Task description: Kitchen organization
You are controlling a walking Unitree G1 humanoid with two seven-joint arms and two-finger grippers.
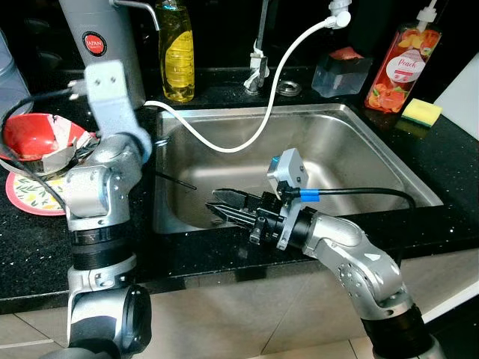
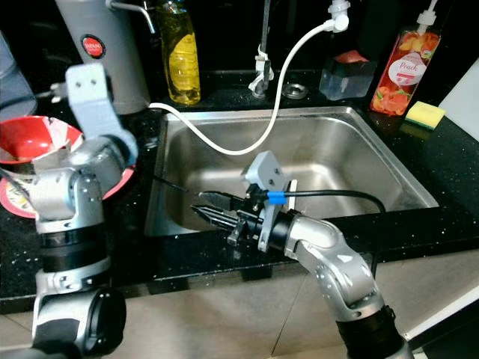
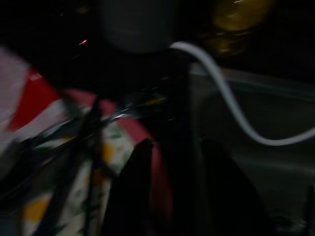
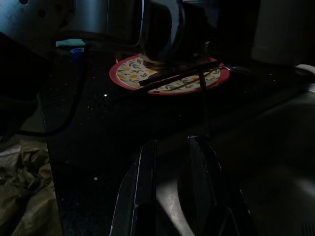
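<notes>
Left eye view: right gripper (image 1: 218, 206) over sink (image 1: 359, 149)

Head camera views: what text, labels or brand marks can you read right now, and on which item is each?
"Peach": on the label of the pink pump bottle behind the sink.
"JAPAN": on the round red badge of the grey steel canister; the smaller word under it is too small to read.
Yellow soap bottle: no readable label.
Floral plate: pattern only, no words.
</notes>
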